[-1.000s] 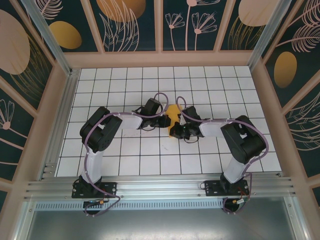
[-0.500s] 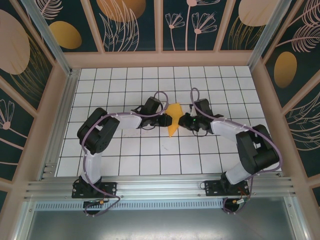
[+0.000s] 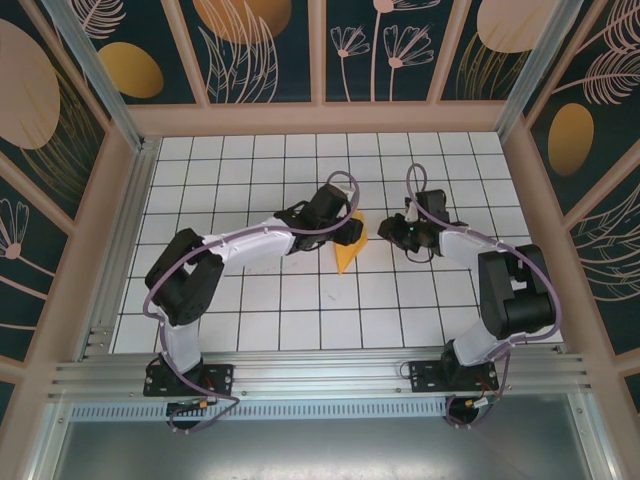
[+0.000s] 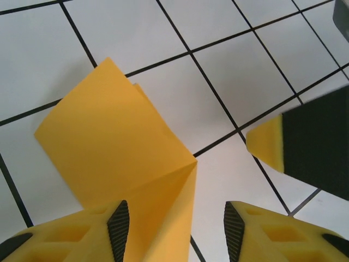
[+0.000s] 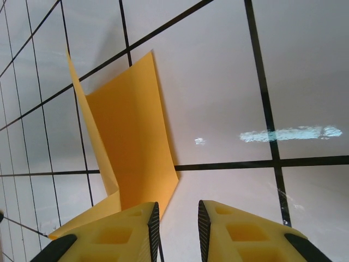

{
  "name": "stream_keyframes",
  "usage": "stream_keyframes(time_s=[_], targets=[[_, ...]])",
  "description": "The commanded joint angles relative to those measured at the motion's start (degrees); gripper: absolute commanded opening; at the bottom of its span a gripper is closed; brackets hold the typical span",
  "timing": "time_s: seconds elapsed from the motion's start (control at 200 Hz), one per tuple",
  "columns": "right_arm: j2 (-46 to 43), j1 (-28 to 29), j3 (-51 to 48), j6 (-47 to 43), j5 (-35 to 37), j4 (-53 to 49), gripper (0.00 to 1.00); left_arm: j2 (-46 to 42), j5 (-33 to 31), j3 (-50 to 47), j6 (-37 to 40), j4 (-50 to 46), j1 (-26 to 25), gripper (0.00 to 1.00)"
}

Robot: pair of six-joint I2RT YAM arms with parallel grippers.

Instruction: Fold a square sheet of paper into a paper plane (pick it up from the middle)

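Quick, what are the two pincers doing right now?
Left pincer: open, holding nothing; the part-folded paper lies close by it.
Right pincer: open a little, holding nothing.

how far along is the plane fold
Folds don't look done: the paper lies on the table only part-folded, with a raised crease. Nothing in hand: the left gripper and right gripper stand open by it, empty. Left, probably: the rest of the folding.

Bright o/h light, glare on table (image 5: 283,134).
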Motion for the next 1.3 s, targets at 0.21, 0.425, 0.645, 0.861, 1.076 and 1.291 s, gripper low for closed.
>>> stream_keyframes(time_s=[0.21, 0.425, 0.645, 0.861, 1.076, 1.291], targets=[[-1.7, -3.3, -1.2, -2.3, -1.9, 0.9, 0.3, 6.7, -11.7, 10.1, 0.6, -13.8, -4.7, 0.59], [-2.5, -3.4, -1.8, -3.1, -1.7, 0.1, 0.3, 11.7, -15.3, 14.5, -1.7, -18.9, -6.5, 0.61], [-2.8, -3.5, -2.3, -3.3, -2.4, 0.2, 0.3, 14.0, -18.6, 16.4, -3.8, -20.9, -7.4, 0.6], [-2.5, -3.4, -2.6, -3.7, -3.9, 0.6, 0.31, 11.6, -22.6, 17.7, -3.4, -21.6, -7.6, 0.65], [-3.8, -3.4, -3.9, -3.4, -4.0, 2.2, 0.31, 6.5, -23.4, 18.0, -2.7, -21.1, -8.6, 0.66], [-4.1, -3.4, -3.3, -3.9, -3.6, 2.7, 0.34, 4.9, -22.8, 15.8, -6.8, -22.4, -11.2, 0.61]])
